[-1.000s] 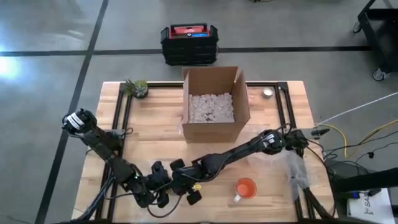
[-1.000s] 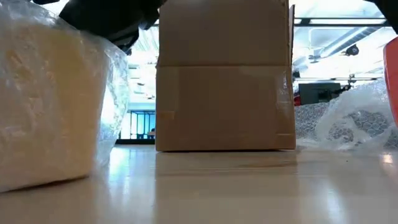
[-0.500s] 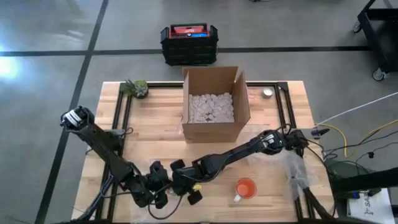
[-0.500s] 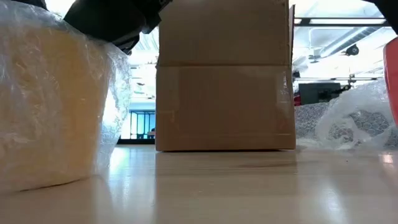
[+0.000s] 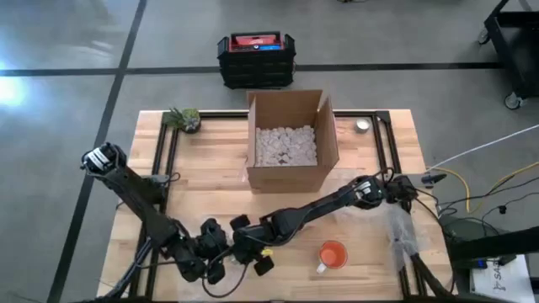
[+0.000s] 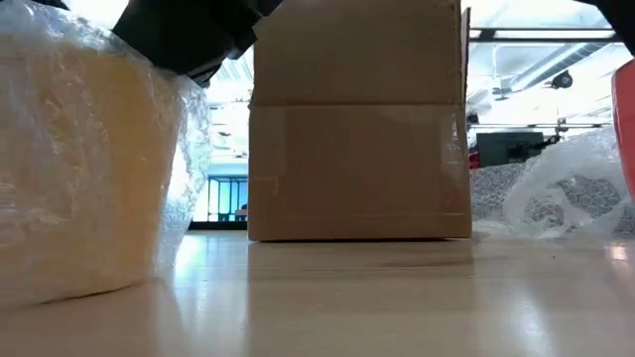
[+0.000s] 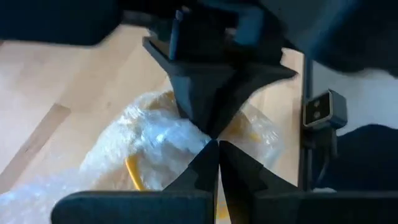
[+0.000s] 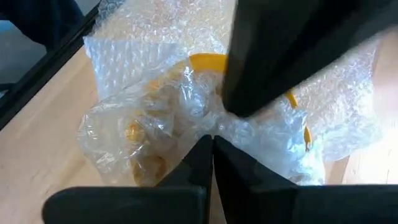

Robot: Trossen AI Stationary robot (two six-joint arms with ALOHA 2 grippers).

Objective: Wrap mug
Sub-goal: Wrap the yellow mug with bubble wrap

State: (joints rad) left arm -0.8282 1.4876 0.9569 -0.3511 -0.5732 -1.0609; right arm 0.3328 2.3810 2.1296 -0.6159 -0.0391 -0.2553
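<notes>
A yellow mug [image 6: 79,169] wrapped in clear bubble wrap [image 8: 155,68] stands on its base at the table's near left. Both grippers meet over it. In its own wrist view my left gripper [image 7: 217,144] is shut on the wrap above the mug. My right gripper [image 8: 211,140] is shut on the wrap from the opposite side, fingertips almost meeting the left's. In the high view both grippers [image 5: 232,257] cover most of the mug. My left gripper pinches a bunched fold of bubble wrap [image 7: 186,134] over the mug's top between its two fingertips. The wrapped mug stays on the table below. My right gripper pinches gathered wrap [image 8: 233,127] above the mug's yellow rim [image 8: 205,61], facing the left gripper. Several crumpled layers sit in the hold.
An open cardboard box [image 5: 290,139] of white packing peanuts stands at the table's middle far side. An orange mug [image 5: 332,254] sits near the front, right of the grippers. Loose bubble wrap [image 5: 400,231] lies at the right edge, a small plant [image 5: 185,118] at the far left.
The wrapped mug has shifted slightly along the table with both grippers holding its wrap; in the low view it shows a little wider. My left arm has drawn slightly toward the near left.
</notes>
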